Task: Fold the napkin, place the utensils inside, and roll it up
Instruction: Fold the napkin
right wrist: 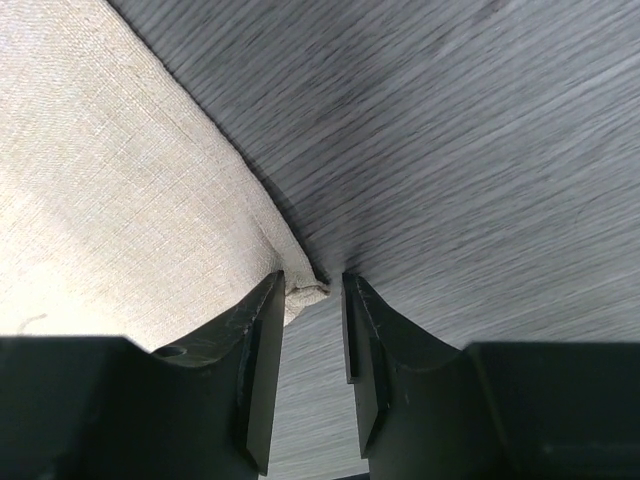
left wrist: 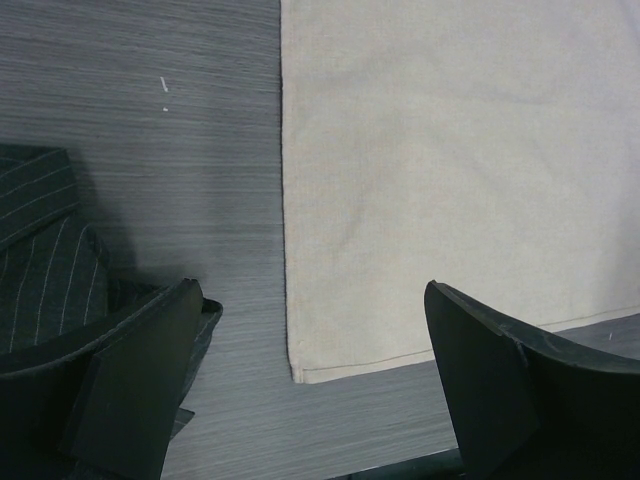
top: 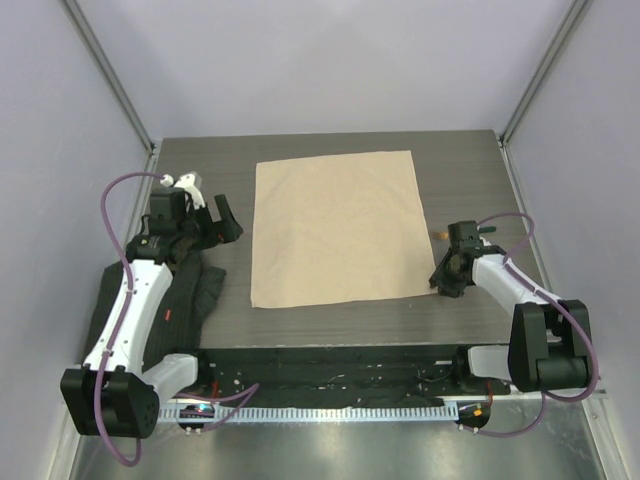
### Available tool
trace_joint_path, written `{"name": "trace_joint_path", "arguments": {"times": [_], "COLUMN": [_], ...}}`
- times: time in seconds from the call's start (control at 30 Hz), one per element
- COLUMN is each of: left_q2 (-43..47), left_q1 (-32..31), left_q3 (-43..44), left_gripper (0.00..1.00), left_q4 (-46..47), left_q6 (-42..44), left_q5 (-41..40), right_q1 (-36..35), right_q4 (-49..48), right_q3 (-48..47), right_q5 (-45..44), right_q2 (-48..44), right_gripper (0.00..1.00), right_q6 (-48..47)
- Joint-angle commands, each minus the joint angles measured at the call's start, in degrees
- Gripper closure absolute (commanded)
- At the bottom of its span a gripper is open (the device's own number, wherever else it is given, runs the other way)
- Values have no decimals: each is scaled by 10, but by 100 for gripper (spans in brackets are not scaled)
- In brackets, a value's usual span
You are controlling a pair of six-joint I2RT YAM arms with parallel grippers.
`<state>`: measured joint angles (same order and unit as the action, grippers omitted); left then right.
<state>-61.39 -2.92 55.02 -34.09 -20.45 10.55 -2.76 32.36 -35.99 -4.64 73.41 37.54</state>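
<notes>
beige napkin [right wrist: 100, 180] corner in narrow gap of right gripper [right wrist: 312, 285]; left gripper [left wrist: 312, 295] wide apart

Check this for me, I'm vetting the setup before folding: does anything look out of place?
The dark ribbed cloth lies bunched and wrinkled at the table's near-left side, while the napkin lies flat, only slightly skewed to the table's edges. No utensils are clearly in view.

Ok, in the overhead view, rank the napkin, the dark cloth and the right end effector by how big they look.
1. napkin
2. dark cloth, partly under the left arm
3. right end effector
</notes>
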Motion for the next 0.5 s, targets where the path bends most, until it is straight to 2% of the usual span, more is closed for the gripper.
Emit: {"name": "trace_joint_path", "arguments": {"times": [0.0,0.1,0.17,0.27,0.47], "left_q2": [14,14,13,11,9], "left_q1": [1,2,1,2,2], "left_q3": [-2,-2,-3,-3,-6], "left_gripper": [0,0,0,0,0], "left_q4": [19,21,20,21,23], "left_q6": [9,9,9,9,10], "left_q5": [10,9,9,9,12], "right_q1": [1,1,1,0,-19], "right_q4": [-20,-23,-24,-15,5], "right_q3": [3,7,5,-5,-71], "right_q5": [-9,-4,1,16,35], "right_q2": [12,18,19,13,16], "right_gripper": [64,67,83,99,99], "right_q6": [-7,-12,-19,-23,-18]}}
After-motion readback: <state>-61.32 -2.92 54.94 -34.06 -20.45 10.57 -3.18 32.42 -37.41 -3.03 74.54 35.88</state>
